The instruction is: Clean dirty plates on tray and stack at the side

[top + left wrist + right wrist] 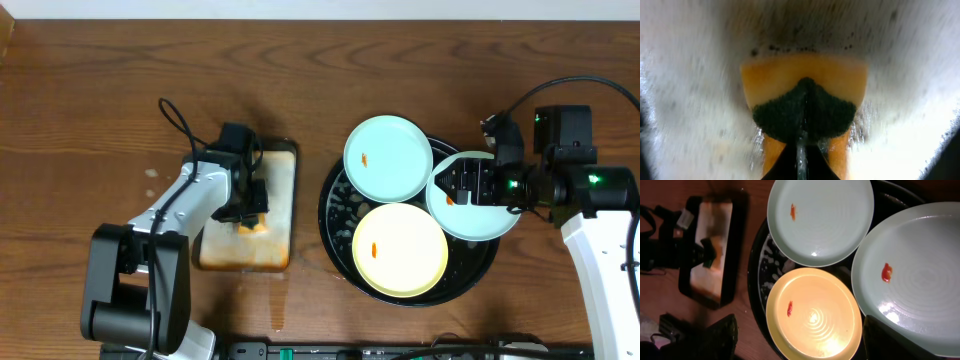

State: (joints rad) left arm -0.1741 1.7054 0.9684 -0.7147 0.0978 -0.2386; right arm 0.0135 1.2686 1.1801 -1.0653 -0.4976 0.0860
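Overhead | left gripper (pixel 250 212) clamped on orange-green sponge (pixel 805 75) | right gripper (pixel 462 187) wide open over round mint-blue plastic plate (pixel 482 226) | looks light, slick, I'd pinch the rim

No legible text, label, brand, number or sign on anything in view.

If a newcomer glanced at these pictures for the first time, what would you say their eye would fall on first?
Most likely the three orange-smeared plates on the glossy black tray right of centre: the pale yellow plate in front, the rear mint plate, and the right mint plate beneath the open right gripper. Then, at left, the left gripper shut on an orange-and-green sponge over a stained rectangular tray.
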